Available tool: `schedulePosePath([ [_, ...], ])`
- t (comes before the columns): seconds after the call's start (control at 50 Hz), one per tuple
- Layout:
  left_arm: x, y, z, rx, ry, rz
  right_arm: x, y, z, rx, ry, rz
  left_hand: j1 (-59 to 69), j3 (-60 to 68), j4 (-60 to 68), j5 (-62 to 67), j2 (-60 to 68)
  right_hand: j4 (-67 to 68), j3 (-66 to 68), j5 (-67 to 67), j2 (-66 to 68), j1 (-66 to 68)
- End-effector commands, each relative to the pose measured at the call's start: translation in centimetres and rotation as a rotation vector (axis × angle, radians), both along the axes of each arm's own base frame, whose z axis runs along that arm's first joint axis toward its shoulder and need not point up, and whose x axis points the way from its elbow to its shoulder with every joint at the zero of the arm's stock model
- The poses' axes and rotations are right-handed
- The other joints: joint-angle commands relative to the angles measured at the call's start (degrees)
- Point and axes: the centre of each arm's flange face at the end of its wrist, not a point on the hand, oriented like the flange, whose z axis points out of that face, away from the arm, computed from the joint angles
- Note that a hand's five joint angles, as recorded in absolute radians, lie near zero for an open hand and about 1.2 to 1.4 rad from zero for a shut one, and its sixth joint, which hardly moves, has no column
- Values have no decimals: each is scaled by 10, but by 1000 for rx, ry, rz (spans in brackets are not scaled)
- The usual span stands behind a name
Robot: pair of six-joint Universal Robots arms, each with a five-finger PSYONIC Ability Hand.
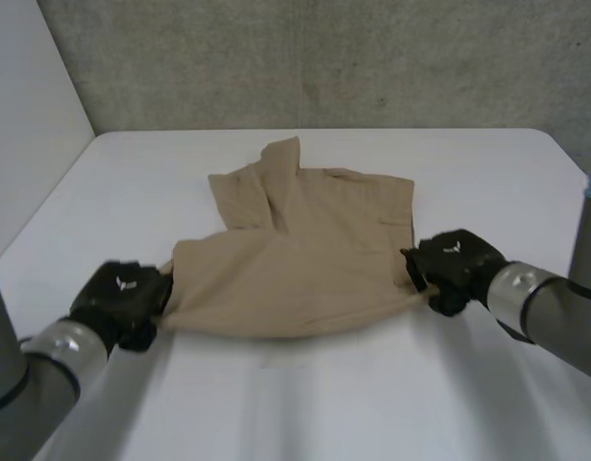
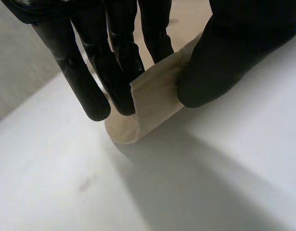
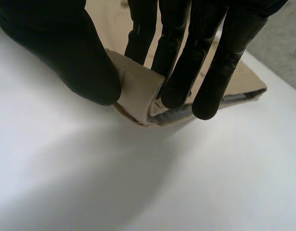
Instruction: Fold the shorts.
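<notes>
Tan shorts point(image 1: 305, 250) on the white table point(image 1: 295, 403), head view; the garment lies near the table's middle, its wide near part spread between the two hands, its narrower far part reaching toward the grey wall point(image 1: 372, 58) and ending in a small raised peak of cloth; creases run across the far part.

Left hand point(image 1: 122, 298): at the left end of the near edge of the shorts, arm coming in from the near left; in the left wrist view the fingers point(image 2: 90, 86) are almost straight and press a doubled corner of the cloth against the thumb point(image 2: 220, 62), so the hand is closed on the shorts in a pinch; the corner shows as a rounded fold just below the fingertips, close over the table; whether it touches the surface cannot be told.

Right hand point(image 1: 454, 267): at the right end of the same near edge, arm coming in from the right; in the right wrist view the thumb point(image 3: 66, 53) and the straight fingers point(image 3: 210, 62) pinch a folded corner between them, with several layers of cloth and a darker inner edge visible beneath the fingertips.

A white side wall point(image 1: 26, 115) stands at the table's left.
</notes>
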Motion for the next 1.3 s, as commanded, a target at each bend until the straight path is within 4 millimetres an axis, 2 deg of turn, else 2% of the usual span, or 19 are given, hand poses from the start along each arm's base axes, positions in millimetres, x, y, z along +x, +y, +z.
schedulePosePath([
  [0.02,14,59,-3,230,-78,-25,-31,33,1,69,222,68,163,120,116,147,116,118,123,136,130,279],
  [0.06,17,81,-2,326,-103,-46,-41,45,5,115,290,99,163,120,116,147,116,118,123,136,130,279],
  [0.14,17,106,0,396,-135,-98,-54,64,11,169,357,142,163,120,116,147,116,118,123,136,130,279],
  [0.2,13,108,0,368,-131,-121,-56,66,13,164,351,148,163,120,116,147,116,118,123,136,130,279],
  [0.24,10,102,1,320,-117,-127,-56,64,11,152,336,142,163,120,116,147,116,118,123,136,130,279],
  [0.28,7,95,2,279,-104,-125,-55,62,7,137,313,124,77,34,30,60,29,118,123,136,130,279],
  [0.3,5,89,3,244,-97,-125,-54,62,6,136,299,117,-124,-167,-171,-141,-171,118,123,136,130,279],
  [0.32,4,86,4,230,-94,-122,-54,61,5,131,291,110,-239,-282,-286,-256,-286,118,123,136,130,279],
  [0.36,0,78,10,183,-80,-125,-53,59,2,123,268,91,-379,-422,-426,-396,-427,118,123,136,130,279],
  [0.52,-28,14,65,-171,50,-133,-51,55,-3,99,214,62,-454,-497,-501,-471,-501,118,123,136,130,279],
  [0.56,-36,-1,68,-226,69,-139,-51,55,-4,96,213,63,-445,-489,-492,-462,-493,118,123,136,130,279],
  [0.58,-43,-17,65,-263,83,-143,-52,55,-5,96,213,62,-427,-470,-474,-444,-474,118,123,136,130,279],
  [0.64,-57,-42,58,-303,99,-153,-51,55,-6,95,212,62,-408,-452,-455,-425,-456,118,123,136,130,279],
  [0.66,-66,-60,51,-314,104,-159,-52,54,-7,97,212,61,-393,-437,-440,-410,-441,118,123,136,130,279],
  [0.74,-86,-99,22,-288,97,-174,-51,54,-12,104,207,60,-358,-401,-405,-375,-405,118,123,136,130,279],
  [0.8,-101,-121,2,-258,94,-200,-50,52,-14,101,194,48,-331,-374,-378,-348,-378,118,123,136,130,279],
  [0.9,-117,-141,-23,-229,111,-284,-49,51,-16,105,180,40,-292,-335,-339,-309,-340,118,123,136,130,279],
  [1.16,-136,-164,-53,-214,138,-381,-49,52,-20,111,181,42,-270,-314,-318,-287,-318,118,123,136,130,279],
  [1.3,-136,-168,-65,-176,98,-383,-50,51,-21,108,181,36,-81,-124,-128,-98,-128,118,123,136,130,279],
])
